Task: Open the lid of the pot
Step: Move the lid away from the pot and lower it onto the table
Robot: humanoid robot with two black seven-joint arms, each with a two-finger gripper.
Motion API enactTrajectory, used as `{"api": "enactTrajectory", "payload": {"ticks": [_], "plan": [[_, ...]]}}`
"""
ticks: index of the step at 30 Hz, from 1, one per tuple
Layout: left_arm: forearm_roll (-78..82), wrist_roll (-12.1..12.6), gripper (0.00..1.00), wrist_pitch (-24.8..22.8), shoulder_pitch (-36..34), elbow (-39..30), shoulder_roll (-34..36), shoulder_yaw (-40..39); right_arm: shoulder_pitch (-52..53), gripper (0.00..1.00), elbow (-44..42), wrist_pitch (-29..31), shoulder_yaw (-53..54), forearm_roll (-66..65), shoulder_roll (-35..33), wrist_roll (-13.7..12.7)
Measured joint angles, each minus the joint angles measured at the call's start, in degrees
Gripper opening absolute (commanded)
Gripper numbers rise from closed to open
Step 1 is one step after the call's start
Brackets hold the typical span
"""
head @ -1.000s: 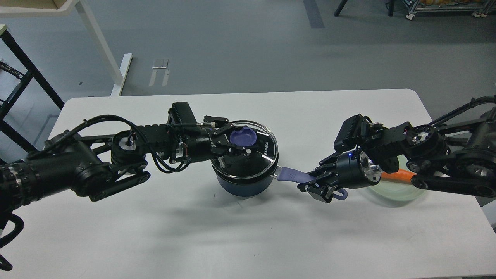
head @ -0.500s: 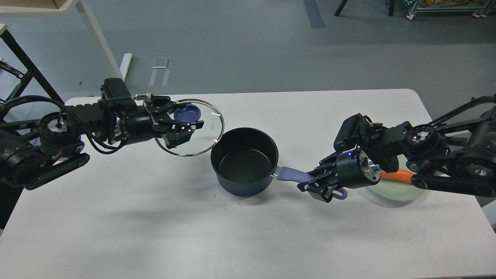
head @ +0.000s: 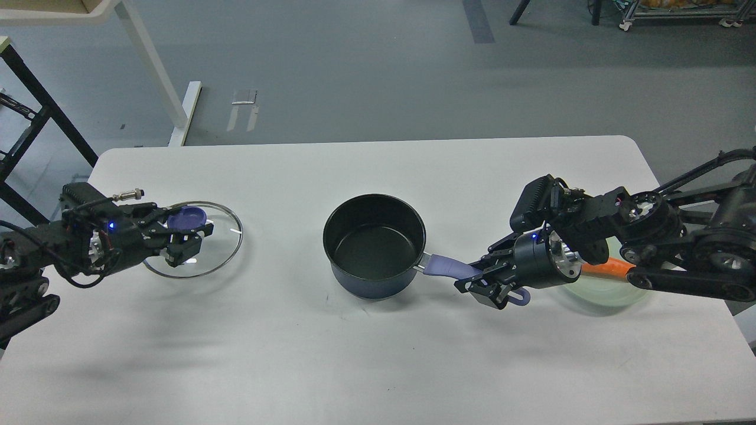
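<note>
A dark blue pot [head: 373, 245] stands uncovered at the middle of the white table, its black inside empty. Its purple handle [head: 450, 267] points right, and my right gripper [head: 481, 282] is shut on it. The glass lid [head: 204, 248] with a purple knob [head: 186, 218] is at the left of the table, low over or on the surface; I cannot tell which. My left gripper [head: 188, 232] is shut on the knob.
A pale green plate [head: 608, 293] with an orange carrot [head: 608, 268] lies at the right, partly hidden behind my right arm. The white table [head: 378, 354] ends close behind the pot. Table legs and a dark frame stand on the floor at the far left.
My left gripper lifted the lid off the pot and carried it left and down to the table's left side. The pot is now uncovered. The right arm held still.
</note>
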Motion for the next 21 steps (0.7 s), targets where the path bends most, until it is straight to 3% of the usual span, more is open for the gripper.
{"api": "enactTrajectory", "payload": {"ticks": [11, 14, 17, 21], "plan": [[-0.1, 0.0, 0.48, 0.9, 2.4, 4.7, -4.4, 0.0, -0.5, 0.24, -0.4, 0.0, 0.1, 0.0, 0.2, 0.0], [-0.2, 0.0, 0.57, 1.0, 2.6, 4.8, -5.0, 0.0, -0.5, 0.24, -0.5, 0.0, 0.1, 0.0, 0.2, 0.0], [-0.2, 0.0, 0.83, 1.0, 2.8, 4.8, -5.3, 0.0, -0.5, 0.25, -0.5, 0.0, 0.1, 0.0, 0.2, 0.0], [-0.4, 0.0, 0.9, 1.4, 2.7, 4.7, -5.3, 0.0, -0.4, 0.3, -0.5, 0.0, 0.1, 0.0, 0.1, 0.0]]}}
